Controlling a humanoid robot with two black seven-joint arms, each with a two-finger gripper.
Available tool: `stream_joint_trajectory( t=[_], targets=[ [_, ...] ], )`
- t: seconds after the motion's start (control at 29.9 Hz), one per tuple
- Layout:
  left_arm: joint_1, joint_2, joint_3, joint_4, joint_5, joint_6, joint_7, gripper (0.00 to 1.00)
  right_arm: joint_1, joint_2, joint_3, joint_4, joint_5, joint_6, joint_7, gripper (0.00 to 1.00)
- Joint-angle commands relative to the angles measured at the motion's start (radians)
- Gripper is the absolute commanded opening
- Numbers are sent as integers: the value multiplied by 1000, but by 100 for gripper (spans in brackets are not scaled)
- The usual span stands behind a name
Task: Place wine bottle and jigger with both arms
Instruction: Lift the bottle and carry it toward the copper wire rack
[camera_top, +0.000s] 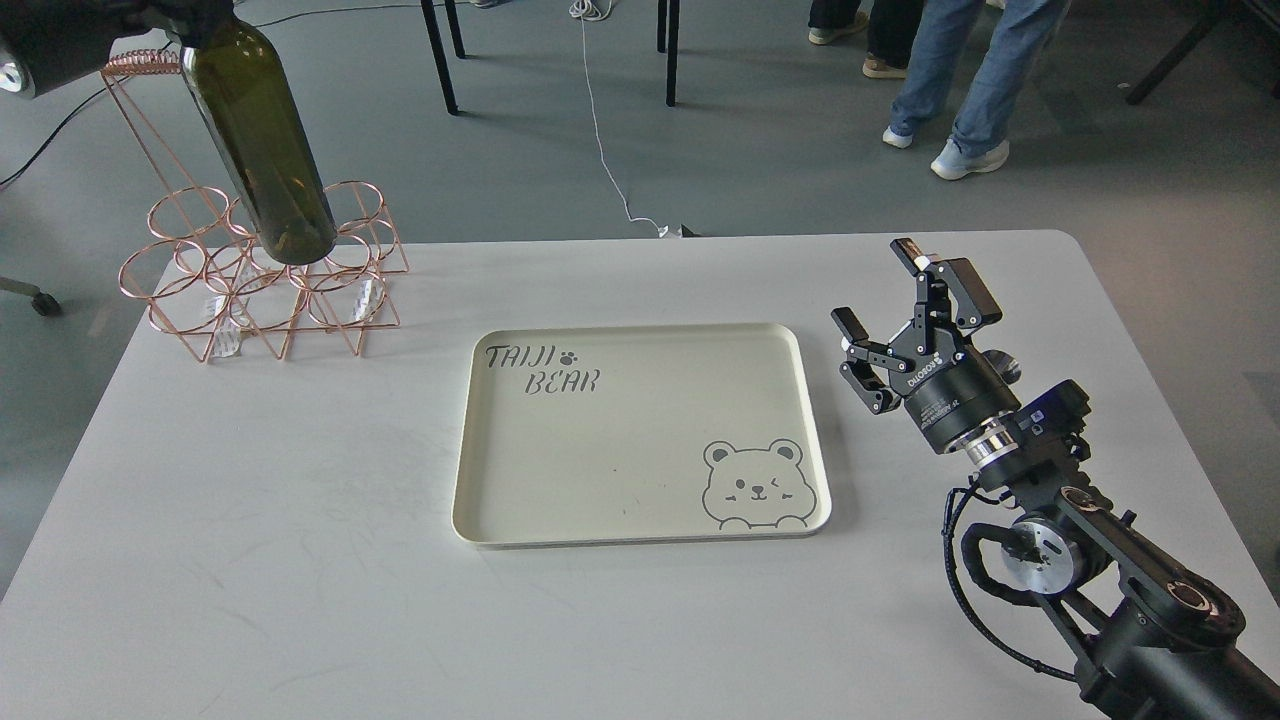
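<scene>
Right arm: black, comes in from the lower right corner of the view, reaching up over the right edge of the table (250, 560).
Right gripper (905, 315): over the table's right side, just beside the tray's right rim; fingers spread wide apart, nothing between them; "ROBOTIQ" lettering on the body, silver wrist ring below it.
Jigger (1003, 366): only a small shiny bit shows behind the right gripper's body, near the table's right edge; mostly hidden, so its pose cannot be told.
Tray (640, 535): cream, rounded rectangle, lying flat at the table's middle; printed "TAIJI BEAR" at its far left corner, bear face at its near right corner; nothing lying in it.
Table: white top, light scuffs on the near left part.
Wire rack (215, 300): rose-gold, rings and angled frame, standing at the table's far left corner.
Wine bottle (260, 140): dark olive-green glass, tilted, base low over the rack's rings at the far left corner; neck goes up out of view at the top left; whether the base touches the rack, cannot tell.
Left gripper (185, 15): dark mass at the top left edge around the bottle's upper end; fingers not distinguishable, grip state cannot tell.
Background: grey floor, white cable, chair legs, people's legs beyond the far edge.
</scene>
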Motion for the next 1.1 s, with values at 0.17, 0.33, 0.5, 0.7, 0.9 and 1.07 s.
stream_joint_trajectory(
  t=[0.17,0.33,0.5,0.7,0.9,1.07],
  targets=[
    [-1,-27,38,28,-14,34,0,11,-2,1,0,0,0,0,1,99],
    [-2,-31,50,41,-31,43,0,11,-2,1,0,0,0,0,1,99],
    [-2,-36,56,41,-33,43,0,11,-2,1,0,0,0,0,1,99],
    [-1,-56,67,41,-33,45,0,11,-2,0,0,0,0,0,1,99],
    [2,-59,76,41,-33,45,0,11,-7,-2,0,0,0,0,1,99],
    [2,-58,77,39,-60,45,0,11,-7,-2,0,0,0,0,1,99]
  ],
)
